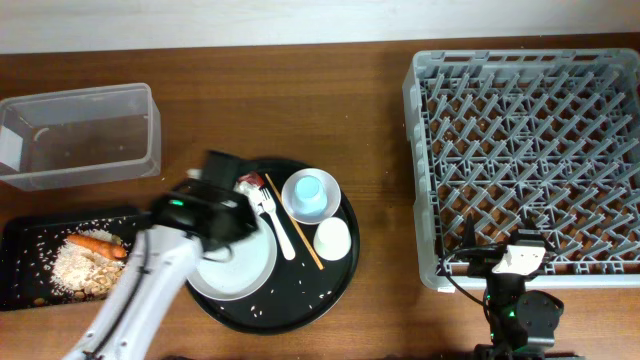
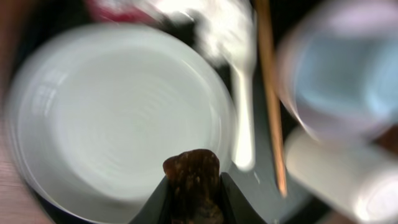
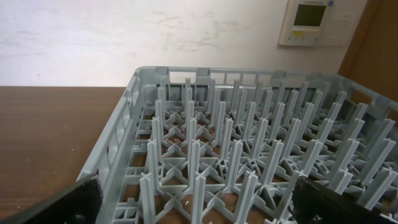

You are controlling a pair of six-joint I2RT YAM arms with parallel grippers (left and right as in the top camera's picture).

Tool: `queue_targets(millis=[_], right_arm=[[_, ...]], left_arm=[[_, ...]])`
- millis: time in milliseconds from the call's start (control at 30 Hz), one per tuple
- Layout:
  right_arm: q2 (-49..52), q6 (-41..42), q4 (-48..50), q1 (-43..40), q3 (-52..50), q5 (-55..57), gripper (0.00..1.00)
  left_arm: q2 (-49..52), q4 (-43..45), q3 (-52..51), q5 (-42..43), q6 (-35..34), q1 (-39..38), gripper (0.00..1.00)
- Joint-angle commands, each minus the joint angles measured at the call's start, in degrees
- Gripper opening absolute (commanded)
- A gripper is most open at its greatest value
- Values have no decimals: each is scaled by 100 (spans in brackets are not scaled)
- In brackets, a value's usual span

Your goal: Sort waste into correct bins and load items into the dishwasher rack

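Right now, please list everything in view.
clear plastic tub: one, clear, far left.
flat rectangular tray: one, black, near left.
rice heap: one, white, in it.
carrot: one, orange, on rice.
large round tray: one, black, centre.
round plate: one, white, round tray.
small bowl: one, white, round tray.
light-blue cup: one, blue, inside bowl.
cream-white cup: one, cream, beside bowl.
plastic fork: one, white, beside plate.
wooden stick: one, brown, beside fork.
snack wrapper: one, red-and-white, behind plate.
pegged plastic rack: one, grey, right.
left gripper: one, black, shut on brown scrap, over plate.
right gripper: one, black, open, before rack.
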Motion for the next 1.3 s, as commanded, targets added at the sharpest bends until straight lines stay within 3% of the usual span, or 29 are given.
queue_targets(millis=[0,133,200,433,533,667,733,800,833,900,967,1000,1133,1167,1267], right_arm=[[-37,4,-39,-37,-31,13,99],[-37,4,-39,-37,-31,13,99],[-37,4,-39,-37,-31,13,99],[-37,4,-39,-37,-31,13,99],[-37,7,-39,-37,-31,13,99],[-37,4,-39,-37,-31,13,99],[-37,4,-39,-37,-31,13,99],[-37,4,-39,-37,-31,13,99],[-37,4,-39,-37,-31,13,99],[-37,4,-39,-37,-31,13,99],[-37,4,-39,-37,-31,15,99],[-37,4,-39,-37,-31,13,99],[-37,4,-39,-37,-31,13,99],[-37,7,-39,-37,-31,13,99],[-37,4,-39,-37,-31,13,99]], left_arm=[[-66,428,118,-146,278,1891,16],[177,1189,116,-385,103,3595,17],[531,1368,116,-968,103,4157,27],[1329,1355,118,-833,105,5075,33],[1318,1320,260,-138,114,5095,33],[1069,1027,619,2002,522,5093,33],[844,907,625,2813,693,5086,27],[420,782,625,3661,1150,4903,28],[101,660,625,3958,1394,4610,34],[-210,570,625,4028,1727,4092,41],[-415,525,625,4006,2149,3340,75],[-433,525,625,3926,2284,2872,83],[-315,341,619,2557,2275,723,87],[-295,372,619,2277,2267,315,92],[-289,522,619,1051,1908,-826,94]])
